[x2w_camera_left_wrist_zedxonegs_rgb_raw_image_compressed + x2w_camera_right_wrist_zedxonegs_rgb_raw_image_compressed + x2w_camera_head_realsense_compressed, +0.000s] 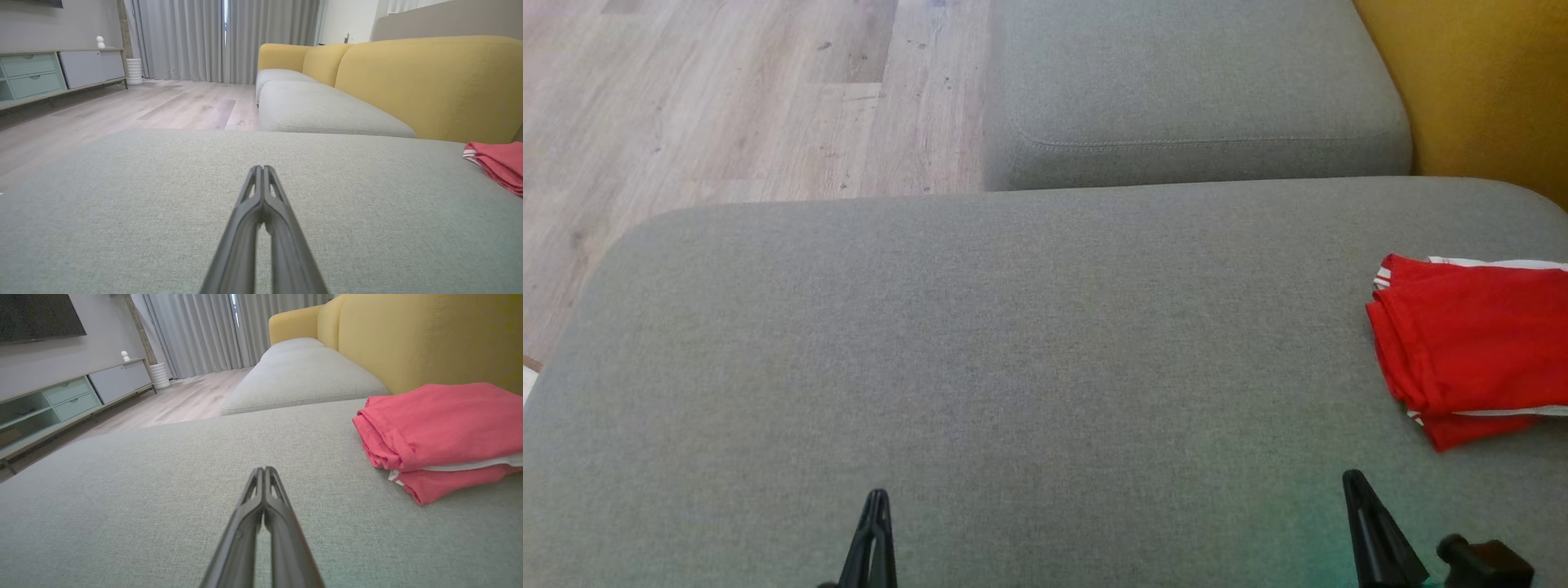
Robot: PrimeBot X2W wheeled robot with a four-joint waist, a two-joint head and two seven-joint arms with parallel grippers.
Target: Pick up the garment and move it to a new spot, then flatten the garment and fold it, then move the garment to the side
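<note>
Garment (1470, 351): we find the red cloth with white trim folded into a compact stack at the right edge of the head view. It lies on the large grey seat cushion (1013, 343), partly cut off by the frame. We read the right gripper (1352, 478), at the lower right of that view, as closed, fingers pressed together and holding nothing. It sits just below the garment in the frame without touching it. The left gripper (876, 498), at the lower centre-left, is likewise closed and empty, well apart from the garment. Beyond the cushion we note a second grey seat (1192, 82) at top centre, a yellow backrest (1478, 82) in the upper right corner, and pale wood floor (727, 98) at the upper left.
</note>
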